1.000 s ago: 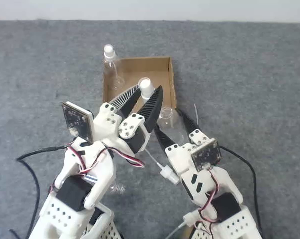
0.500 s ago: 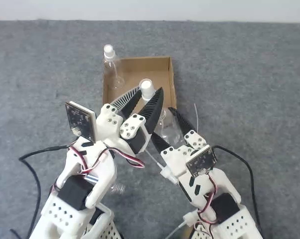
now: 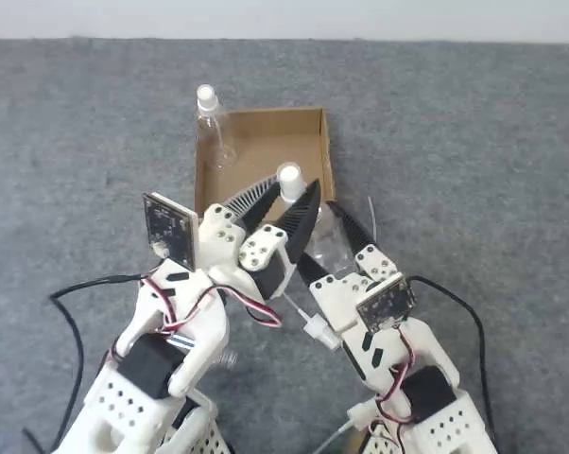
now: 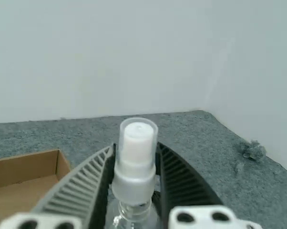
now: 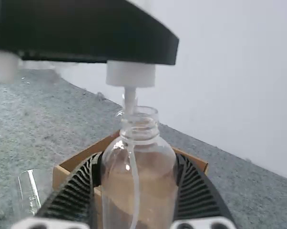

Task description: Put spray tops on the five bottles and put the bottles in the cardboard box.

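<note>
The left gripper (image 4: 135, 160) is clamped on a spray top (image 4: 138, 136), whose tube dips into the neck of the clear bottle (image 5: 139, 181). The right gripper (image 5: 138, 164) grips that bottle upright. Both are held up in the air by the cardboard box (image 3: 261, 113), at its near corner, above the grey carpet (image 3: 474, 142).

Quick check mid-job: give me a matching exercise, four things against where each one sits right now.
Things
1. white spray top
2. uncapped clear plastic bottle
3. capped clear bottle
4. brown cardboard box

Places
A. lying open on the grey table
B. in the left gripper, above the open neck, tube inside it
C. in the right gripper
D. upright at the box's far left corner

Pairs: 1-B, 2-C, 3-D, 4-A
</note>
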`<move>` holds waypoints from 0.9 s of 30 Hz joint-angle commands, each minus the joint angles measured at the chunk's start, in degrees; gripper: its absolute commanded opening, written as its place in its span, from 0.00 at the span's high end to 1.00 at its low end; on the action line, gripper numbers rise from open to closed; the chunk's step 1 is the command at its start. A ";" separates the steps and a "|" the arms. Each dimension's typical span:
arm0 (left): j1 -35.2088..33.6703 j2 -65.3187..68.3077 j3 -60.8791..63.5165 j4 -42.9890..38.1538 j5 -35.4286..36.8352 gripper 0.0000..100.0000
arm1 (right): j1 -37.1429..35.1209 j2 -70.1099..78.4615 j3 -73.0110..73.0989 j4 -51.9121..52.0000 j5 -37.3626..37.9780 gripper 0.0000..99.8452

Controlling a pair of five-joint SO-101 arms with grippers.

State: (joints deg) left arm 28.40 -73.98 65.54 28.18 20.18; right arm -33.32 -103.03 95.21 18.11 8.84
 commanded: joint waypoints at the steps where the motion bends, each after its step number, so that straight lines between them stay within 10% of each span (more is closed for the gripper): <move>1: 2.29 -0.35 -0.31 -1.93 0.00 0.95 | 3.38 -0.92 1.23 0.22 0.53 0.99; 27: 2.55 -0.26 0.57 -1.67 -4.04 0.87 | 0.40 -1.01 1.23 2.77 0.97 0.99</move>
State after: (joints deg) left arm 30.77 -73.98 66.33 27.65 16.57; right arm -32.35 -103.03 95.21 20.75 8.84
